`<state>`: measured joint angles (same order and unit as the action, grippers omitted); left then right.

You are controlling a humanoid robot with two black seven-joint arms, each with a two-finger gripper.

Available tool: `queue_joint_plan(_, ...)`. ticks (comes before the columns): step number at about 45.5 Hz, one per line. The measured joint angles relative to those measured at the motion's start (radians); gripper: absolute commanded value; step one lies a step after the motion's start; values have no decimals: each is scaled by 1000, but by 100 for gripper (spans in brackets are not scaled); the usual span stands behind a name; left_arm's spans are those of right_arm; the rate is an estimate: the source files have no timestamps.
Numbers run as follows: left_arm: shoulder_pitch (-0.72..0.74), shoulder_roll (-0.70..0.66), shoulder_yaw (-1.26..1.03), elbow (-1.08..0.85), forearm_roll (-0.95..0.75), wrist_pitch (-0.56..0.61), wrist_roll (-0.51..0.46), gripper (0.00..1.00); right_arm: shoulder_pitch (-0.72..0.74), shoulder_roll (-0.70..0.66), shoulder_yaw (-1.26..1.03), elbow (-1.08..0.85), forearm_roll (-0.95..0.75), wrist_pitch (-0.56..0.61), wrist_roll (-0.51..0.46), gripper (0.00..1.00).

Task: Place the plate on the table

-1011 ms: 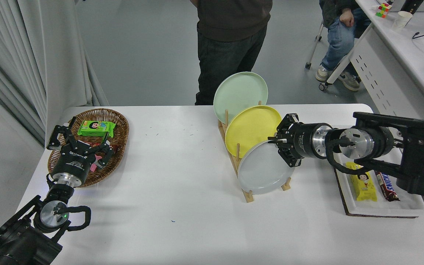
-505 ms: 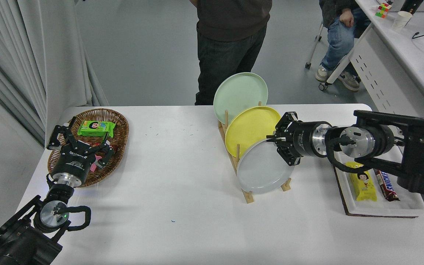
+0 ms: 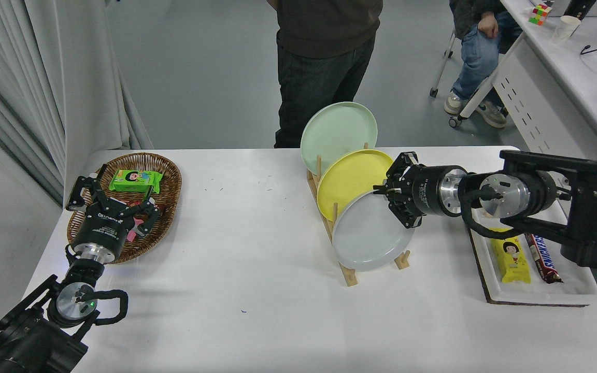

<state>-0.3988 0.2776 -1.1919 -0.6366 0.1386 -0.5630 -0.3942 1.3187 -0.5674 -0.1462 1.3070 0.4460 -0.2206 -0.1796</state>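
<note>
Fingers (image 3: 387,192) of the right gripper (image 3: 393,203) pinching the upper right rim of the plate (image 3: 368,235), one tip at the front face, the other behind the edge. Fingers (image 3: 82,187) of the left gripper (image 3: 114,199) spread wide, holding nothing, parked at the lower left over the near edge of the basket (image 3: 166,173).

Table (image 3: 257,290) white, wide, with rounded corners, filling most of the view. Right arm (image 3: 552,199) reaching in slanted downward from the right edge, pointing left toward the rack. Person (image 3: 324,62) in dark clothes standing at the far side, another seated at the upper right beside a white desk (image 3: 563,98).

Basket woven, oval, brown, at the left of the table, with a green packet (image 3: 135,180) lying in it. Tray (image 3: 537,295) white, shallow, at the right, partly under the right arm.

Three plates standing tilted in a wooden rack (image 3: 350,277) near the middle of the table: pale green plate (image 3: 337,129) farthest back, yellow plate (image 3: 350,178) in the middle, light grey plate nearest, overlapping the lower part of the yellow one. Grey plate leaning back, its lower edge down at the rack's front; cannot tell whether resting in the slot or just clear of it.

Yellow snack bar (image 3: 511,254) and dark red chocolate bar (image 3: 541,256) lying side by side in the tray, just beside each other.
</note>
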Motion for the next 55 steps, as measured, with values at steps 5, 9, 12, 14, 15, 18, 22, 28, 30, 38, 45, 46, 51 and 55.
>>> queue_joint_plan(5,0,0,0,0,0,0,0,98,3,0,0,0,1,1,0,0)
queue_joint_plan(9,0,0,0,0,0,0,0,98,5,0,0,0,0,2,0,0)
queue_joint_plan(12,0,0,0,0,0,0,0,98,6,0,0,0,0,3,0,0)
queue_joint_plan(14,0,0,0,0,0,0,0,98,7,0,0,0,0,3,0,0)
queue_joint_plan(15,0,0,0,0,0,0,0,98,8,0,0,0,-1,3,0,0)
queue_joint_plan(18,0,0,0,0,0,0,0,98,8,0,0,0,-1,4,0,0)
queue_joint_plan(22,0,0,0,0,0,0,0,98,10,0,0,0,-1,5,0,0)
queue_joint_plan(28,0,0,0,0,0,0,0,98,10,0,-1,0,0,5,0,0)
queue_joint_plan(30,0,0,0,0,0,0,0,98,10,0,-1,0,0,5,0,0)
queue_joint_plan(38,0,0,0,0,0,0,0,98,13,0,-2,0,0,6,0,0)
queue_joint_plan(45,0,0,0,0,0,0,0,98,21,-1,-1,0,-2,7,0,0)
queue_joint_plan(46,0,0,0,0,0,0,0,98,22,-1,-1,0,-2,7,0,0)
queue_joint_plan(51,0,0,0,0,0,0,0,98,28,-5,1,0,-4,13,1,0)
queue_joint_plan(55,0,0,0,0,0,0,0,98,34,-12,2,3,-5,25,1,0)
